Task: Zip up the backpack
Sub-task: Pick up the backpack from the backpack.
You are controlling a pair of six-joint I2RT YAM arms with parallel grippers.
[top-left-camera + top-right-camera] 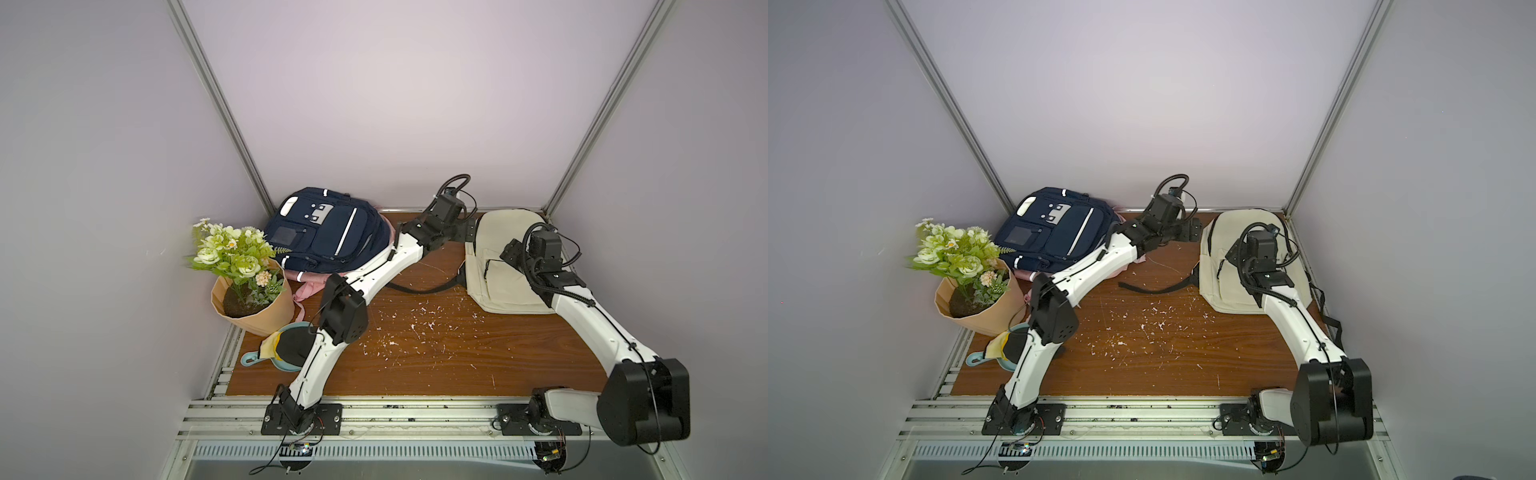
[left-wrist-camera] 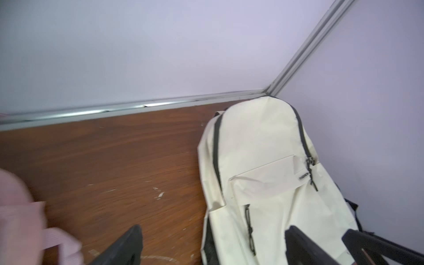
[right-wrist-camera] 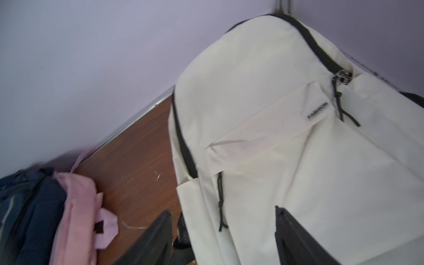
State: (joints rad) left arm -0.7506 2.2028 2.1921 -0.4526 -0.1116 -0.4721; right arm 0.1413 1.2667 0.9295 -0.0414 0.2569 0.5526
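A cream backpack (image 1: 494, 286) (image 1: 1219, 291) lies flat in the back right corner of the table. Its black main zip arcs round the top and looks closed, with the metal slider (image 3: 343, 75) (image 2: 309, 160) at one end and a cord hanging from it. A front pocket pull cord (image 3: 221, 202) lies between the fingers of my right gripper (image 3: 224, 238) (image 1: 511, 251), which hovers open over the bag's front. My left gripper (image 2: 213, 243) (image 1: 471, 232) is open wide, straddling the bag's near side edge and holding nothing.
A navy backpack (image 1: 324, 232) rests on a pink bag (image 1: 309, 284) at the back left. A potted flower bunch (image 1: 253, 299) and a blue bowl (image 1: 249, 358) holding cloths stand along the left edge. A black strap (image 1: 419, 289) trails across the table (image 1: 436, 365). Walls close in on three sides.
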